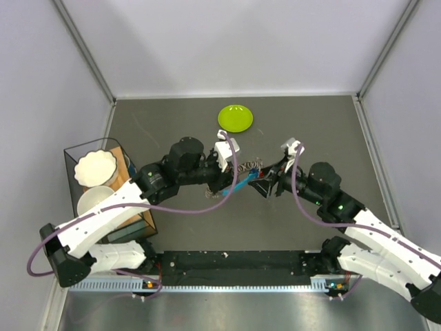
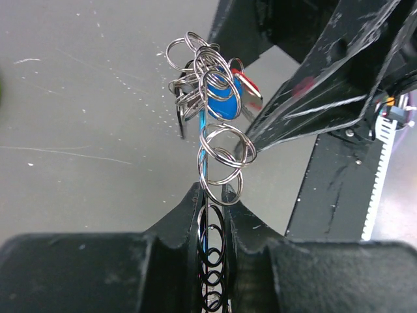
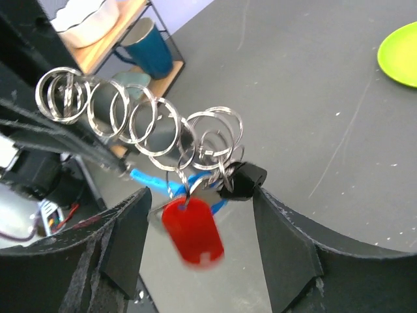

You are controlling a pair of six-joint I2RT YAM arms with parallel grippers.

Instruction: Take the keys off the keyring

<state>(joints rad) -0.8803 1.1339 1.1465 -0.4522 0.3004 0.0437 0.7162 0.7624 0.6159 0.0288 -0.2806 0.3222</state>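
Near edge: both arms are reaching in from their bases and meeting over the middle of the table (image 1: 227,231).

Left gripper (image 2: 214,195): clenched. Its fingers are pinching one end of the keyring (image 2: 221,156), a chain of linked silver split rings. In the left wrist view the rings are running up out of the closed tips to a tangled bunch above.

Keys (image 3: 192,231): still on the rings and hanging off the table in mid-air between the two grippers. The right wrist view is showing a red head, blurred, hanging lowest, with a black head (image 3: 242,180) just beside and above it. A bright blue piece (image 3: 144,177) is showing behind them.

Right gripper (image 3: 202,189): released, its fingers standing well apart. The bunch of keys is dangling in the gap between them. The black head is sitting against the tip of one finger. The ring chain is stretching away from here toward the left arm.

Left side of the table: a wire rack (image 1: 122,178) is holding two white bowls (image 1: 95,167) and a teal mug (image 3: 148,45).

Far side: a lime-green plate (image 1: 235,118) is lying flat on the table, well apart from the grippers.
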